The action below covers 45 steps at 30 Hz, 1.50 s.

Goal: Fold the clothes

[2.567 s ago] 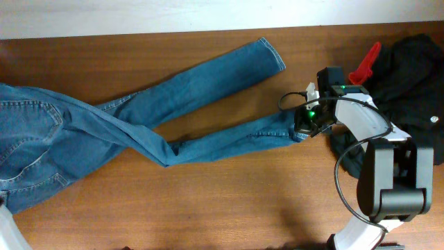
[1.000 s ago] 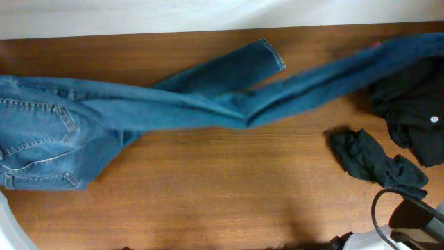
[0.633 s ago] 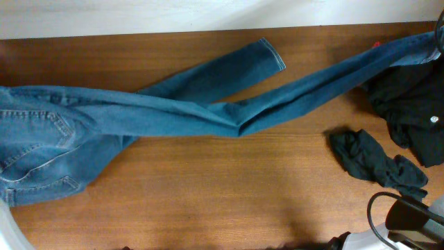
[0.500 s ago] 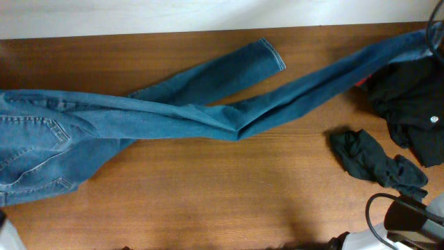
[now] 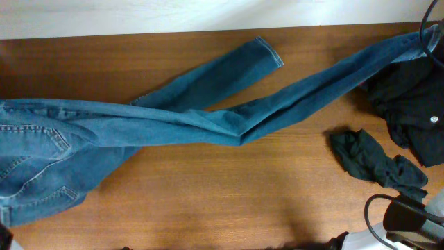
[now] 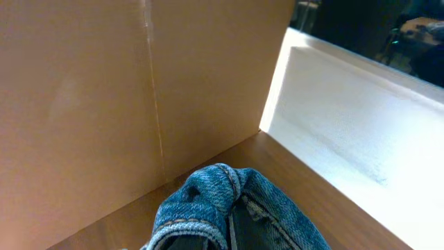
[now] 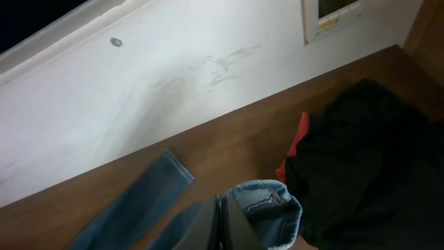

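The blue jeans [image 5: 173, 121] lie stretched across the wooden table [image 5: 208, 194], waist and back pockets at the left. One leg runs taut to the far right corner. The other leg lies toward the back, its hem [image 5: 267, 52] flat on the wood. My right gripper [image 7: 223, 226] is shut on the hem of the raised leg [image 7: 267, 201]. In the overhead view it is beyond the right edge. My left gripper [image 6: 232, 239] is shut on bunched waistband denim [image 6: 201, 198]; its fingers are mostly hidden by the cloth.
A black garment [image 5: 409, 104] is heaped at the right edge, also in the right wrist view [image 7: 361, 160], with a red item [image 7: 295, 149] beside it. A small dark crumpled garment [image 5: 378, 163] lies in front of it. A white wall runs along the back.
My right gripper has lifted the leg hem from the mid-right table up to the far right corner, pulling that leg taut. The waist end at the left has shifted toward the front.
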Tool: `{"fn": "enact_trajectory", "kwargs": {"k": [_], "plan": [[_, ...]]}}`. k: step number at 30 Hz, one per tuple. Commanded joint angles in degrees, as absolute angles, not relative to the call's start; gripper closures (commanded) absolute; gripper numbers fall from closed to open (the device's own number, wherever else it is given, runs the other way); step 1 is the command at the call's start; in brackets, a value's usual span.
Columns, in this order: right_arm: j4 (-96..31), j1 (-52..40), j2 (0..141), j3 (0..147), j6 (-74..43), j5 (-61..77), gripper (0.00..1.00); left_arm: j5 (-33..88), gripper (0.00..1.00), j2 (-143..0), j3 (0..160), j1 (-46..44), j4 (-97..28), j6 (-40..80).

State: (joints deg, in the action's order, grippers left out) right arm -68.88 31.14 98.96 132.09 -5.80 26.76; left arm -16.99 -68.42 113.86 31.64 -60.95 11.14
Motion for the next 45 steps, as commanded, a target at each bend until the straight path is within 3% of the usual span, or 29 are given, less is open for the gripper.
{"fn": "enact_trajectory", "kwargs": {"k": [1, 8, 19, 24, 33, 37, 41, 45], "plan": [[-68.62, 31.24, 98.83, 132.40, -7.86, 24.10, 0.96, -7.27, 1.00, -68.14, 115.24, 32.03, -56.97, 10.09], [-70.74, 32.10, 97.23, 132.46, -10.72, 21.76, 0.96, 14.13, 1.00, -68.34, 117.58, 30.22, -52.23, 6.26], [-74.08, 32.29, 94.15, 132.70, -11.16, 24.62, 0.96, 15.33, 1.00, -75.05, 125.78, 25.28, -52.82, 4.64], [-69.87, 28.91, 94.80, 132.68, -9.23, 26.52, 0.96, 15.77, 1.00, -83.42, 125.78, 25.28, -51.33, 4.62], [-58.22, 19.81, 100.51, 132.66, -9.26, 26.35, 0.96, 27.29, 1.00, -105.27, 125.80, 24.99, -41.34, 6.61], [-52.27, 17.96, 102.39, 132.66, -8.93, 26.72, 0.96, 39.70, 1.00, -109.80, 129.56, 25.36, -32.47, 12.21], [-51.13, 18.06, 101.27, 132.84, -5.69, 27.86, 0.96, 38.98, 1.00, -108.86, 138.15, 25.96, -36.67, 10.26], [-53.54, 18.00, 100.47, 132.84, -4.62, 28.29, 0.96, 32.27, 1.00, -108.05, 148.27, 26.48, -50.92, 4.99]]}}
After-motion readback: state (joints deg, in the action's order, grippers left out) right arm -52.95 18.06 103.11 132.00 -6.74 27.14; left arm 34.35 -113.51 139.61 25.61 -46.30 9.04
